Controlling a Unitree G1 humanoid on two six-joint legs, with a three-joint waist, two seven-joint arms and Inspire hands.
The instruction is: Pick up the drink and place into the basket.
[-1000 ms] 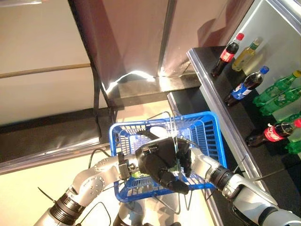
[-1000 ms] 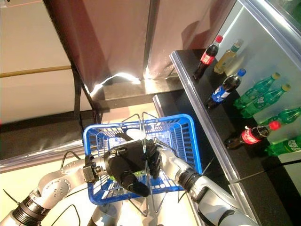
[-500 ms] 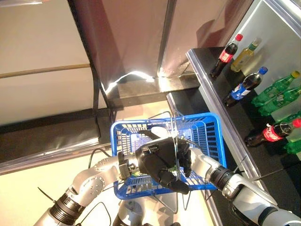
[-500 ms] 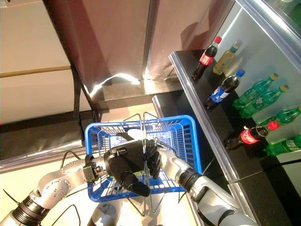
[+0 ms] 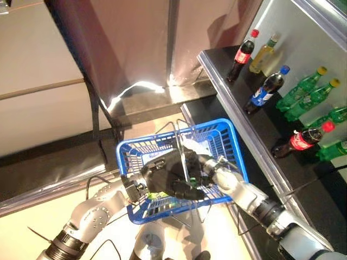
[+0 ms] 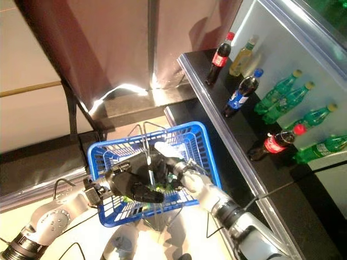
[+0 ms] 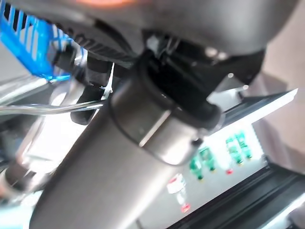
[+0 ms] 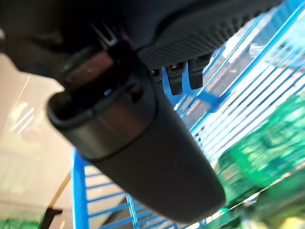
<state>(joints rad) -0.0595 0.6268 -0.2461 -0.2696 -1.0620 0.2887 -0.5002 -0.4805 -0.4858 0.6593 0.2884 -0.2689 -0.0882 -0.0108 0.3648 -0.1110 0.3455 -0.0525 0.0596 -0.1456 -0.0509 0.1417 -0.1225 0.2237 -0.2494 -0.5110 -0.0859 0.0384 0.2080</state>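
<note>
A blue wire basket (image 5: 236, 149) hangs in front of me, and its rim also shows in the left wrist view (image 7: 26, 45). My left hand (image 5: 162, 181) is curled round the basket's wire handle (image 5: 179, 142). Reaching into the basket from the right, my right hand (image 5: 205, 164) keeps its white-covered thumb toward the far wall. A green drink bottle (image 8: 269, 148) lies on the basket's floor, green patches of it showing under both hands (image 6: 162, 188). In the right wrist view the thumb (image 8: 143, 143) is straight and nothing sits in that hand.
A black shelf (image 5: 255, 127) runs along the right. On it stand a cola bottle (image 5: 242, 53), a yellow drink (image 5: 264, 50) and a blue-labelled cola (image 5: 265, 91), with several green bottles (image 5: 303, 89) behind. Another cola (image 5: 301, 141) lies further along. Dark posts rise behind the basket.
The whole picture has shifted left and up, so the camera has moved. My right hand has risen and drawn back toward the basket's right side; the left hand keeps its hold on the handle.
</note>
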